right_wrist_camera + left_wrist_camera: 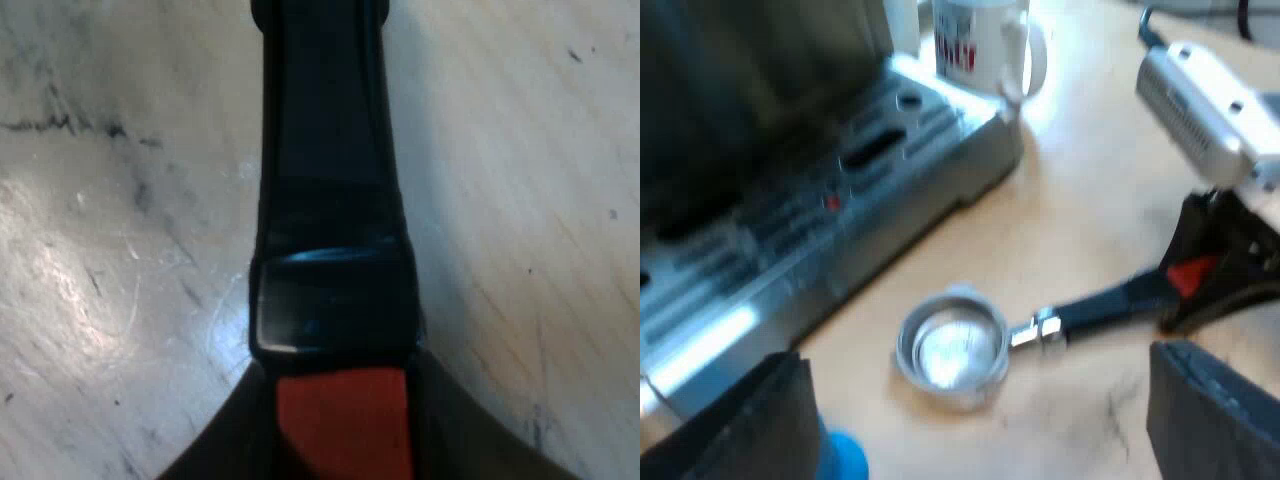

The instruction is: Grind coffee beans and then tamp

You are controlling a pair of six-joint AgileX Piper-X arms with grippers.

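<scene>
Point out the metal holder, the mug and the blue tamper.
metal holder (950, 348): left wrist view, on its basket.
mug (975, 45): left wrist view, on its printed side.
blue tamper (845, 462): left wrist view, on its blue body.

Espresso machine (820, 190) and mug (980, 45) suggest a kitchen

mug (980, 45): white, red print, upright, seemingly on table | table (1070, 200): light wood, dark scuffs
</scene>
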